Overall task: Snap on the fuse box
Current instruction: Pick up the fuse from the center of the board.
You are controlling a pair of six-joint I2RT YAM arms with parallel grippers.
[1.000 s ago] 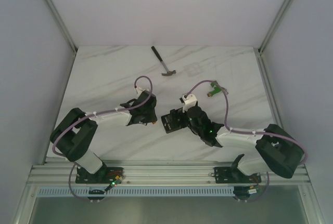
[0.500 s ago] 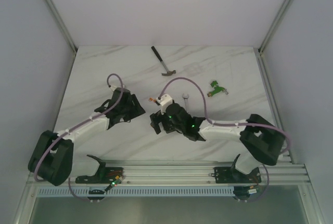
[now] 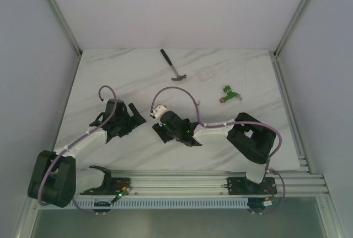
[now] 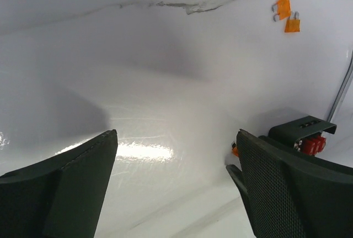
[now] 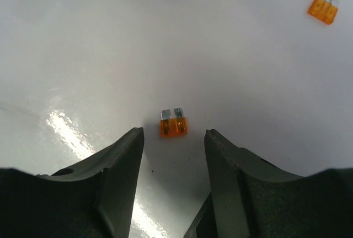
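My left gripper (image 4: 175, 141) stands wide, with nothing but bare marble-patterned table (image 4: 165, 72) between its fingers. Just past its right finger sits the fuse box (image 4: 305, 130). I see only a black corner of it and a few red fuses. From above I cannot pick it out, so I can't say for sure how it lies or whether anything steadies it.

That is my first worry. The box appears to rest loose on a glossy top with that finger just beside it. A small sideways swing could knock it round or shove it off. Any push meant to snap it would, I judge, make it skate rather than seat.

Further right, my right gripper (image 5: 174, 138) is at a middling gap and holds nothing. Its tips are low to the table on either side of a loose orange blade fuse (image 5: 173, 125), which lies flat with its metal legs pointing away from me. It is thin and slick. If I close a little high, the fingers may ride over it. If I close off-centre, one finger would reach it first and spin or flick it aside. A skewed pinch would leave the legs tilted, and they would likely jam at a slot rather than enter.

Two more orange fuses (image 5: 322, 9) lie well apart at the upper right.
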